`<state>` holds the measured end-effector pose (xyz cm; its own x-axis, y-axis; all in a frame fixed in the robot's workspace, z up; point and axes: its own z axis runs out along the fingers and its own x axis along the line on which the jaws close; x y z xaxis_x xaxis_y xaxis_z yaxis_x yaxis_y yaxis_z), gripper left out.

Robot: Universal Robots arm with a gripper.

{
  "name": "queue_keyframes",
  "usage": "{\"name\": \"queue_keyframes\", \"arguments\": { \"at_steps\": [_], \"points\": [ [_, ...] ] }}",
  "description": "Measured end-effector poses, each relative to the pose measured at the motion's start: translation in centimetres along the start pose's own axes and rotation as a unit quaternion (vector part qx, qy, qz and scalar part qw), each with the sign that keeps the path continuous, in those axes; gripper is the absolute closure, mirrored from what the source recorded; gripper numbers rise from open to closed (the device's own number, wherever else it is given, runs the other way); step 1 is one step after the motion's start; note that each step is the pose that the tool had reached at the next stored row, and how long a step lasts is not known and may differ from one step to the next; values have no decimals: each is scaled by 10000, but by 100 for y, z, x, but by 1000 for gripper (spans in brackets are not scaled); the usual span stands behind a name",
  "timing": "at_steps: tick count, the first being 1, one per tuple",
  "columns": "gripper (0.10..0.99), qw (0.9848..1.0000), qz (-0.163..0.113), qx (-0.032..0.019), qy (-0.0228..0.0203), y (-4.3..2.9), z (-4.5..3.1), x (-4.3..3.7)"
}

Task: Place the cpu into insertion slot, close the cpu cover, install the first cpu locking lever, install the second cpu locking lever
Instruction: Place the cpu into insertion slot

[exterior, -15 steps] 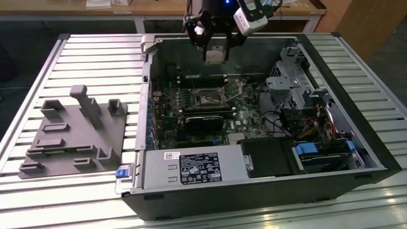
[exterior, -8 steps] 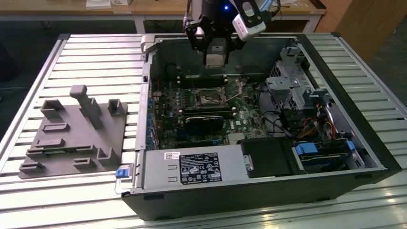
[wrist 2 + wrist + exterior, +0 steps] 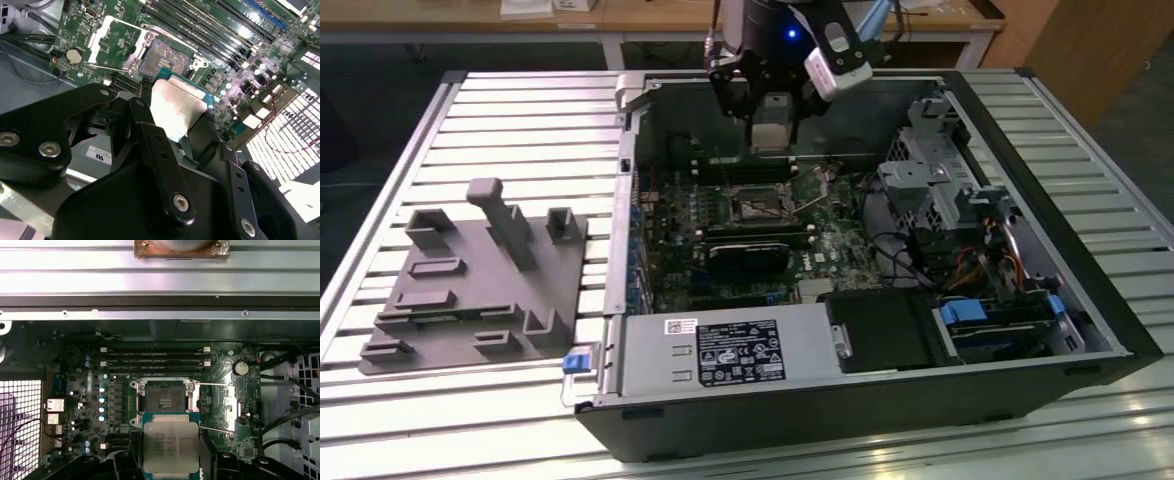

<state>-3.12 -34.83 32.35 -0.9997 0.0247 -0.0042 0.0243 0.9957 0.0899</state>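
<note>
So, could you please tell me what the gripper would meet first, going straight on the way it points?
The gripper, holding the chip, would probably meet the open socket or the green board beside it; depth is unclear.

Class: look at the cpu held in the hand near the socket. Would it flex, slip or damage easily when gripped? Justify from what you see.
Probably stiff: the cpu shows a flat metal lid on a thin green board, unbent in the hand. Likely slippery, as that lid looks smooth and shiny. Possibly fragile at its thin edges, where the hand grips.
</note>
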Motion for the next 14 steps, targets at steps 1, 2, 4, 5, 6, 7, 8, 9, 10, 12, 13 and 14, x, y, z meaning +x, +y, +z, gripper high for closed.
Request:
{"name": "queue_keyframes", "arguments": {
  "at_steps": [1, 2, 4, 5, 6, 7, 8, 9, 10, 12, 13, 14],
  "points": [
    [549, 10000, 0, 0, 0, -2, 18, 0],
    [549, 10000, 0, 0, 0, -3, 36, 0],
    [549, 10000, 0, -1, 0, -6, 74, 0],
    [549, 10000, 0, 0, 0, -8, 92, 0],
    [549, 10000, 0, 0, 0, -10, 109, 0],
    [549, 10000, 0, 0, 0, -11, 128, 1],
    [549, 10000, 0, 1, 0, -13, 145, 1],
    [549, 10000, 0, 2, 0, -14, 163, 1],
    [549, 10000, 0, 2, 0, -15, 180, 1],
    [549, 10000, 0, 4, 0, -15, 212, 1],
    [549, 10000, 0, 4, 0, -14, 228, 1],
    [549, 10000, 0, 5, 0, -12, 244, 2]
  ]
}}
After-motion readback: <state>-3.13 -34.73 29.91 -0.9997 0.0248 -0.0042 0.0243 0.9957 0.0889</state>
